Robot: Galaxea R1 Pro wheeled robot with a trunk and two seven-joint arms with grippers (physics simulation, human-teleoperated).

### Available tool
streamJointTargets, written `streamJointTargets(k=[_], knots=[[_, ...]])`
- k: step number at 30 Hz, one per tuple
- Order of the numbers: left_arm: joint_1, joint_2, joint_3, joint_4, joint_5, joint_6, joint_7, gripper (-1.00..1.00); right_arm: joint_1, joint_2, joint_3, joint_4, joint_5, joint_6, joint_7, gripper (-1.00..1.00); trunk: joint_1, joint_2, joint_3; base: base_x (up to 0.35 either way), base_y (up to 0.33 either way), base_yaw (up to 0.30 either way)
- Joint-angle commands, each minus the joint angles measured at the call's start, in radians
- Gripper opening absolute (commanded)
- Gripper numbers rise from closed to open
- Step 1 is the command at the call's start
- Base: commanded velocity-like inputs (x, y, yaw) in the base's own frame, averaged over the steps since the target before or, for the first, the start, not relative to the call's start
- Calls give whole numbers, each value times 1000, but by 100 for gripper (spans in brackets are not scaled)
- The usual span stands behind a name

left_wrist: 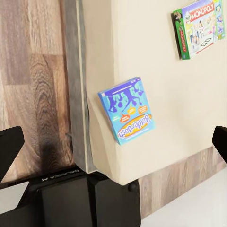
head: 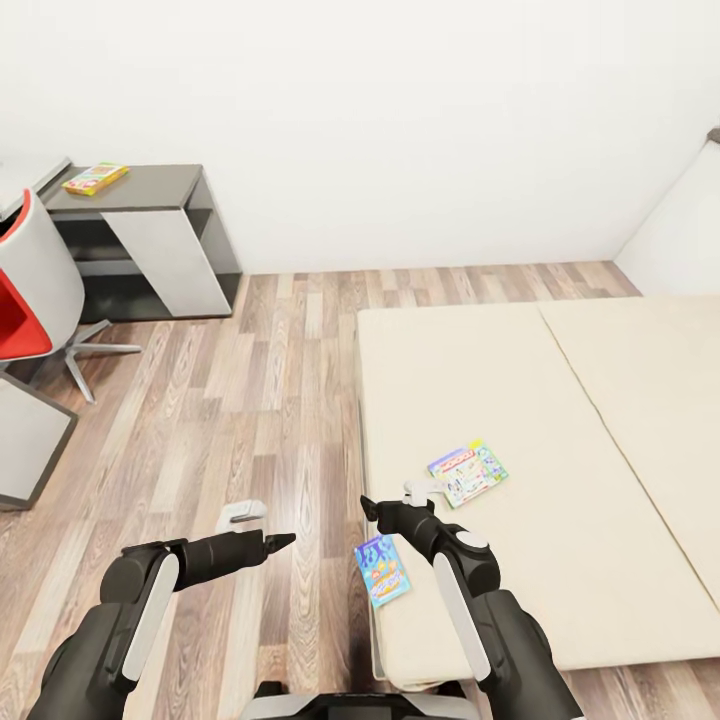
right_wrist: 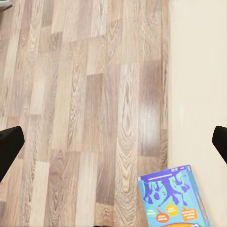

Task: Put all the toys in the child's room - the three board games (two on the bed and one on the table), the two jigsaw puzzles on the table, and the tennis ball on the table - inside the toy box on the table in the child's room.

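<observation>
Both grippers spread, empty. Centre right gripper (head: 385, 508) over blue rectangular cardboard board game (head: 382, 570) near cream mattress (head: 560, 420) edge; pinch across short sides.

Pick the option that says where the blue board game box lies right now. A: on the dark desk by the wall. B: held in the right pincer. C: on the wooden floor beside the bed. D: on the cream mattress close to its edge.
D: the flat blue board game box rests on the cream mattress close to its floor-side edge, apart from the right pincer, whose fingers are spread.
</observation>
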State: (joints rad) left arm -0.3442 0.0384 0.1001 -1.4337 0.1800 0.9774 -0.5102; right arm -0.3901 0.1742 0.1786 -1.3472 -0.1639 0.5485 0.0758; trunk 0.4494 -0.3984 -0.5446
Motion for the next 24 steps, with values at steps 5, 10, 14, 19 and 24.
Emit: streamJointTargets(k=[5,10,14,19,24], knots=[[0,0,1,-1,4,7,0,100,-1,0,-1,-1,-3,5,1,100,1,-2,7,0,0,0],[-1,0,1,-1,3,7,1,100,0,0,-1,-1,-3,5,1,100,1,-2,15,0,0,0],[0,0,1,-1,3,7,2,100,0,0,-1,-1,-4,5,1,100,1,-2,22,0,0,0],[-1,0,1,-1,3,7,4,100,0,0,-1,-1,-5,5,1,100,1,-2,30,0,0,0],[-1,0,1,-1,2,7,5,100,-1,0,-1,-1,-6,4,2,100,1,-2,39,0,0,0]])
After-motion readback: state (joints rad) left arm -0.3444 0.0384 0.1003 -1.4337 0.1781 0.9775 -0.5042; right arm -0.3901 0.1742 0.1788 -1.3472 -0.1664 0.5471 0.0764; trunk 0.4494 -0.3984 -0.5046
